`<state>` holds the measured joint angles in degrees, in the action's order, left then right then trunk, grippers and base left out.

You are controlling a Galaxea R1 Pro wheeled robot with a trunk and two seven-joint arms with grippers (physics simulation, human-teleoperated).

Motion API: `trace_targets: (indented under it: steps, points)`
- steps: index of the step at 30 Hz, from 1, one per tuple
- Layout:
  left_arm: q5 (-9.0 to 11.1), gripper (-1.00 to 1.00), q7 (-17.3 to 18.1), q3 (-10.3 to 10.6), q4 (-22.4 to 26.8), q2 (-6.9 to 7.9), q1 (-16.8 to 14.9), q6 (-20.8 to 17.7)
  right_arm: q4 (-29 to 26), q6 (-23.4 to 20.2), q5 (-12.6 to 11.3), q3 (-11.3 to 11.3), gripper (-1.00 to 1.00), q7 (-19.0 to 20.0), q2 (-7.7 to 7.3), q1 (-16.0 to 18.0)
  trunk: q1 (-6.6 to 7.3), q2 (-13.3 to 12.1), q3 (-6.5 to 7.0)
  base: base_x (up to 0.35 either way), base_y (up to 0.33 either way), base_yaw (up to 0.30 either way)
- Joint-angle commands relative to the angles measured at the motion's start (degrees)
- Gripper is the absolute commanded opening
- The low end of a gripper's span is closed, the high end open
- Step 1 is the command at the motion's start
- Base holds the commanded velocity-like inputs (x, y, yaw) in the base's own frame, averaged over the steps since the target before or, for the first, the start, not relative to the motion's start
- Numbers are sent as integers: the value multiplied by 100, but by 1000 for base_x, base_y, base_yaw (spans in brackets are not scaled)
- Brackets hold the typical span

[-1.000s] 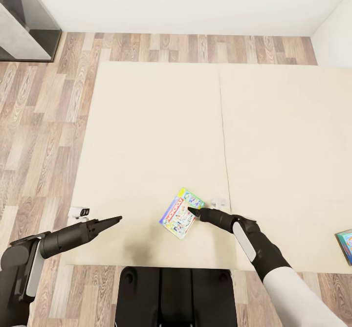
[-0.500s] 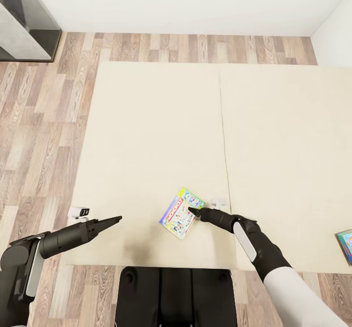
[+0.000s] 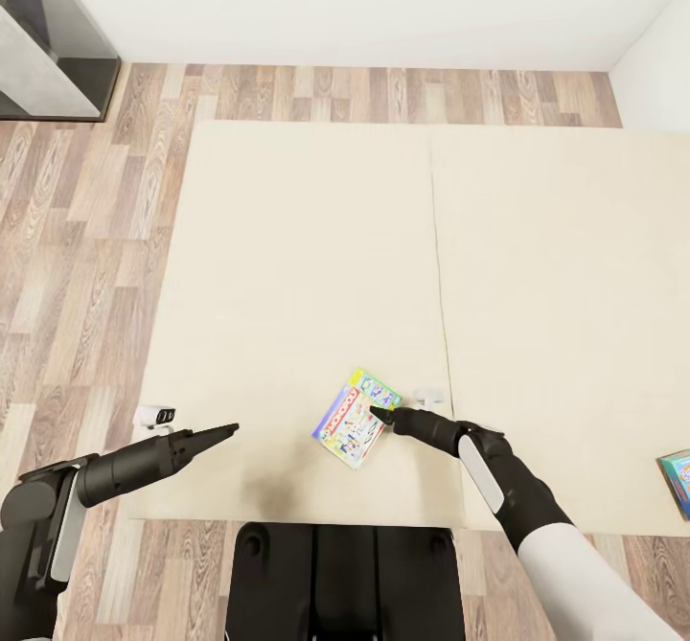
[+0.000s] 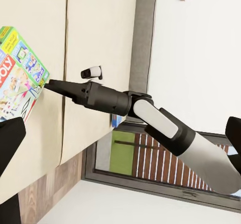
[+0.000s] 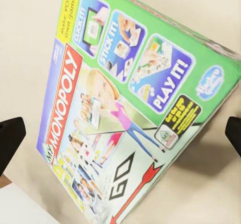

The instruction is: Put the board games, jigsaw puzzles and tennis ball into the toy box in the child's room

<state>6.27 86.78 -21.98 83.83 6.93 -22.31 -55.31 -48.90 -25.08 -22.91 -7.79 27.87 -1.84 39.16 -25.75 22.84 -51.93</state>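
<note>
- Bed (image 3: pixel 307 239): beige two-section mattress; green-edged board game (image 3: pixel 356 417) lies flat near its front edge, left of the seam.
- Right gripper (image 3: pixel 376 415): tip at the game's right edge; R wrist view shows the fingers (image 5: pixel 10 136) spread wide either side of the box, not clamped.
- Left gripper (image 3: pixel 228 428): off to the game's left, apart; open or closed, can't tell.
- 2nd game, blue (image 3: pixel 677 481), at far right bed edge.
- Lid reads "MY MONOPOLY", "PLAY IT!", "STICK IT!", "GO".
</note>
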Motion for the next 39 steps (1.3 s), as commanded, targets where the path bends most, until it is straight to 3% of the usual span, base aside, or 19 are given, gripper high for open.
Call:
trace_targets:
  steps: [1, 39]
  points:
    - [-3, 100, 20, -1, 1, 1, -1, -60, -6, -35, -47, -12, 100, -9, -4, 2, -3, 9, -6, 0, 0, 0]
    - [-4, 100, 1, -1, 1, 1, -1, -67, -6, -35, -47, -3, 100, -9, -9, 1, -3, 9, -6, 0, 22, 0]
